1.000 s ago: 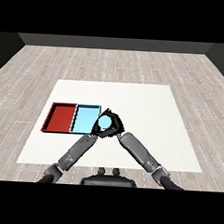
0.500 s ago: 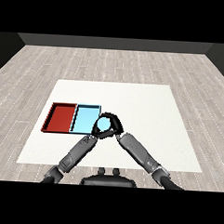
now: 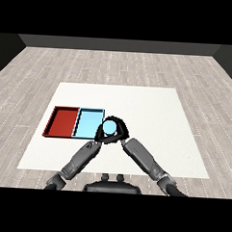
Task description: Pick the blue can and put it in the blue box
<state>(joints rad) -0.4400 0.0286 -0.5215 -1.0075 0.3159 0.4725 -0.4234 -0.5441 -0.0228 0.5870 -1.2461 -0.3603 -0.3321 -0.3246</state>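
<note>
The blue can (image 3: 109, 128) is light blue and sits just past the right edge of the light blue tray (image 3: 88, 122), over its near right corner. My right hand (image 3: 120, 128) is curled round the can from the right and the far side. My left hand (image 3: 98, 136) lies close against the can's left side, at the tray's near right corner, and merges with the right hand's dark shape. Whether the can touches the table is hidden by the hands.
A red tray (image 3: 63, 121) lies against the left side of the light blue tray. Both trays sit on the white table (image 3: 151, 115), left of its middle. Grey forearms cross the near part of the table.
The right hand with the blue can has stayed in about the same place, by the blue tray's right edge. The left hand has stayed beside it.
</note>
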